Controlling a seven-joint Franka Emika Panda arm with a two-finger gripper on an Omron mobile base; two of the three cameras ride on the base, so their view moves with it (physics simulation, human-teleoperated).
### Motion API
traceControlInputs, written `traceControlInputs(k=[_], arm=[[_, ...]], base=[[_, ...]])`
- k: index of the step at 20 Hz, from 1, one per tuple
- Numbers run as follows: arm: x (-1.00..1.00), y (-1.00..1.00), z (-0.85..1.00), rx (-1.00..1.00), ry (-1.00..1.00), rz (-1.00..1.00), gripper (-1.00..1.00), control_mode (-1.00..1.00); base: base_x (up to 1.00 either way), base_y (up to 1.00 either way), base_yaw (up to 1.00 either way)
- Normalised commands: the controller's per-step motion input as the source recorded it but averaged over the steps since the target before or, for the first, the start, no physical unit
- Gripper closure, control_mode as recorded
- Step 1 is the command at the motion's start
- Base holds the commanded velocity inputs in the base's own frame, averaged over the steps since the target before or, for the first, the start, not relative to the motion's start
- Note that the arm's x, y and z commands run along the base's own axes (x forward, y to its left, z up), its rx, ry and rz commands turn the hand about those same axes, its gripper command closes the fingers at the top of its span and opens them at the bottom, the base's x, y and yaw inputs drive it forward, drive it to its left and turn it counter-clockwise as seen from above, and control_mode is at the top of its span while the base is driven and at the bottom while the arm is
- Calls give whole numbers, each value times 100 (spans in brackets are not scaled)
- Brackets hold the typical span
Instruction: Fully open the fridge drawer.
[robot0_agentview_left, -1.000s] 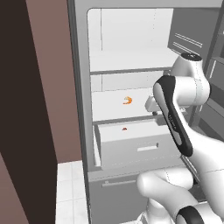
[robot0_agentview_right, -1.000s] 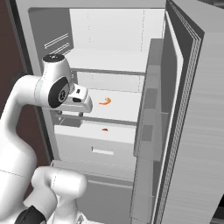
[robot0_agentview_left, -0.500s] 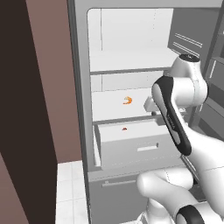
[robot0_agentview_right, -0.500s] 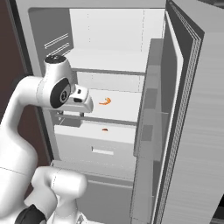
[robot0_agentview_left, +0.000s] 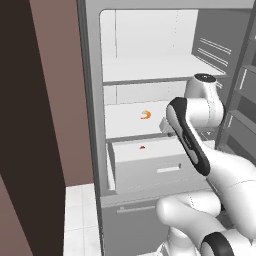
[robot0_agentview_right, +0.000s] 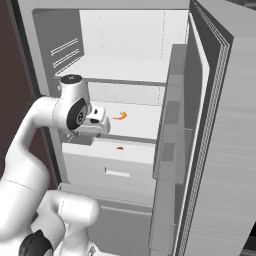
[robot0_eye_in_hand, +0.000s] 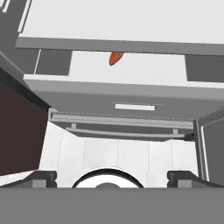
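One fridge drawer (robot0_agentview_left: 150, 165) stands pulled partway out of the open fridge (robot0_agentview_left: 92, 100), its flat front and small slot handle (robot0_agentview_left: 168, 169) facing the robot. The drawer sits below a white shelf (robot0_agentview_right: 142, 120) carrying a small orange item (robot0_agentview_left: 145, 115); a reddish object (robot0_eye_in_hand: 116, 57) lies inside the drawer. The gripper (robot0_eye_in_hand: 112, 175) hovers above and in front of the drawer, well apart from the handle, its finger tips (robot0_eye_in_hand: 43, 177) spread wide and holding nothing. Judged from the drawer's modest overhang, more travel remains before it is fully open. Approaching from this height, the fingers could miss the short handle or strike the shelf edge just above. A pull off the rails' line might jam the drawer, and the ribbed door (robot0_agentview_right: 220, 130) to the right leaves the arm little room.
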Motion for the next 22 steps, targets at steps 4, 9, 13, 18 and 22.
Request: traceControlInputs(k=[4, 9, 13, 18, 22], arm=[[25, 0, -40, 0, 0, 0, -100, -100], [4, 0, -17, 0, 0, 0, -100, -100], [1, 0, -12, 0, 0, 0, -100, -100], [6, 0, -9, 0, 0, 0, -100, -100], [37, 0, -7, 0, 0, 0, -100, -100]], base=[[0, 0, 0], [0, 0, 0], [0, 0, 0], [0, 0, 0], [0, 0, 0]])
